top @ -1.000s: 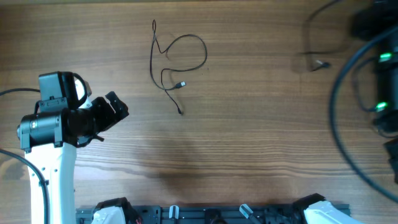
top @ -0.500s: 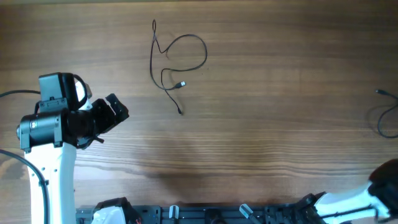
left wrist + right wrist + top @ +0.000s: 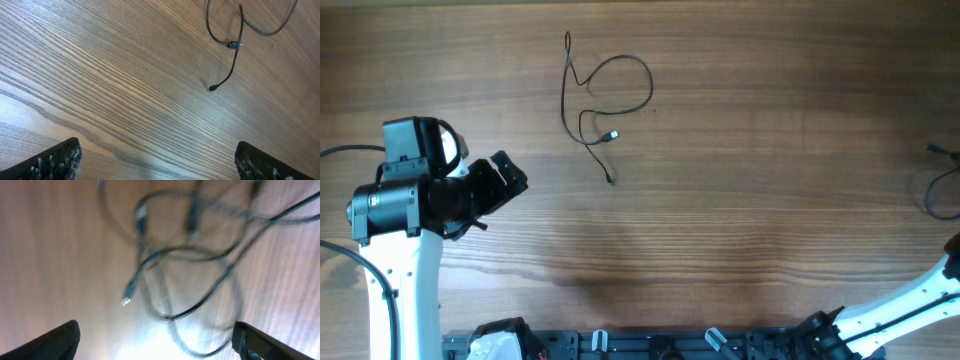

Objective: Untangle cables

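One thin black cable point(image 3: 605, 95) lies in a loose loop at the top middle of the table, its plug ends free; the left wrist view shows its lower end point(image 3: 235, 45) well ahead of the fingers. My left gripper point(image 3: 513, 180) point(image 3: 160, 162) stands open at the left, apart from it, nothing between the jaws. A second black cable point(image 3: 942, 190) lies at the right edge. In the right wrist view it shows as blurred loops point(image 3: 200, 265) on the wood under my right gripper point(image 3: 157, 340), which is open. That gripper itself is outside the overhead view.
The right arm's white link point(image 3: 910, 300) runs along the bottom right corner. A black rail with clips point(image 3: 660, 345) lines the table's front edge. The left arm's white base point(image 3: 400, 270) stands at the left.
The right arm has swung from the upper right down to the bottom right corner. Its gripper has opened, and the second cable now lies at the right edge. The left arm is still.
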Robot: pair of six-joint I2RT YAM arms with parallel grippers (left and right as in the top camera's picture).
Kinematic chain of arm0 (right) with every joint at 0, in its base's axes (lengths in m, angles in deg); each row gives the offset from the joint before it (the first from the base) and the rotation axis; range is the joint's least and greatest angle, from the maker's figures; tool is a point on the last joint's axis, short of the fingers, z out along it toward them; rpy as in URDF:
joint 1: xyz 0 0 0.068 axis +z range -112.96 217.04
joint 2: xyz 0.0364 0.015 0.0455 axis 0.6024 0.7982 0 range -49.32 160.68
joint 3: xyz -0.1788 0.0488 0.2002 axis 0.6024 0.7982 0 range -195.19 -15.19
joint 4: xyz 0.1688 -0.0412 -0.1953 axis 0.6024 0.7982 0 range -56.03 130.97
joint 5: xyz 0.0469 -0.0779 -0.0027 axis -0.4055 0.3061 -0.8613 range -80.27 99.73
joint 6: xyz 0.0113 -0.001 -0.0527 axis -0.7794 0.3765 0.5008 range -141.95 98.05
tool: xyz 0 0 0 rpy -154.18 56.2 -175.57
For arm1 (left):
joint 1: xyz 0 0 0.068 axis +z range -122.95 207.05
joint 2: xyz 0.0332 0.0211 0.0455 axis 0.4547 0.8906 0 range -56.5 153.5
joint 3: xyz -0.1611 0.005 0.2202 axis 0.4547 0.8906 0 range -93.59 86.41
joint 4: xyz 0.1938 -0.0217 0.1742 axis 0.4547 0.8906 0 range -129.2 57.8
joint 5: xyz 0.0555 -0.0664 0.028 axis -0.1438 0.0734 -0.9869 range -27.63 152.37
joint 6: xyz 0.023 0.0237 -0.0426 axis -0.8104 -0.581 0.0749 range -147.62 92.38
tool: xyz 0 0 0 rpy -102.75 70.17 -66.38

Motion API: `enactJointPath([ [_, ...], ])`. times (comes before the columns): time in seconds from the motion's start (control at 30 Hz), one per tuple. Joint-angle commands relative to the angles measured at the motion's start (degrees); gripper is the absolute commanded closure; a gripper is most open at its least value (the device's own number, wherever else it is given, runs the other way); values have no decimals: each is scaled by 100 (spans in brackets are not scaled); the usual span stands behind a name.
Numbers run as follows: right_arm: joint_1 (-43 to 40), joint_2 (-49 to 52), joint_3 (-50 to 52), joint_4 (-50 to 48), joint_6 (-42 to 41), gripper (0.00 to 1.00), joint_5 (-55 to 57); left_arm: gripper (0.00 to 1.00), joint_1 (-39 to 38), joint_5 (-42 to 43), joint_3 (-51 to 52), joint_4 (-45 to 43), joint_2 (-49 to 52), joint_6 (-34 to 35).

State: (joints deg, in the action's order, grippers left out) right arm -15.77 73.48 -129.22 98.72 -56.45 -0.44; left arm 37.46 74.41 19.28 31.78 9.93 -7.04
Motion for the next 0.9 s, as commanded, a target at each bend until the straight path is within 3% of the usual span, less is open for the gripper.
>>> enactJointPath([
  [0.0, 162, 31, -33, -179, 656, 0, -3112, 0, 9, 98, -59, -90, 7, -85],
  [0.1, 793, 31, -33, -256, 1416, 0, -4964, 0, 9, 96, -59, -105, 7, -90],
  [0.23, 2155, 33, -33, 339, 2968, 0, -5219, 0, 7, 103, -59, -162, 7, -262],
  [0.27, 2800, 33, -33, 490, 3442, 0, -5014, 0, 4, 103, -59, -190, 7, -452],
  [0.33, 3945, 33, -33, 479, 3635, 0, -4113, 0, 7, 149, -59, -271, 11, -586],
  [0.43, 5576, 37, -33, 391, 4227, 0, -2924, 0, 304, 1108, -59, -527, 66, -695],
  [0.53, 7066, 42, -33, 315, 4795, 0, -1137, 0, 597, 1303, -59, -487, 409, -841],
  [0.63, 8358, 59, 22, 151, 6472, 1, 610, 0, 601, 1300, -59, -234, 809, -1147],
  [0.73, 8937, 59, 33, -90, 7866, 1, 737, 0, 601, 1300, -59, -262, 868, -1145],
  [0.87, 9145, 59, 481, -1338, 7914, 1, -131, 0, 601, 1300, -59, -258, 868, -1167],
])
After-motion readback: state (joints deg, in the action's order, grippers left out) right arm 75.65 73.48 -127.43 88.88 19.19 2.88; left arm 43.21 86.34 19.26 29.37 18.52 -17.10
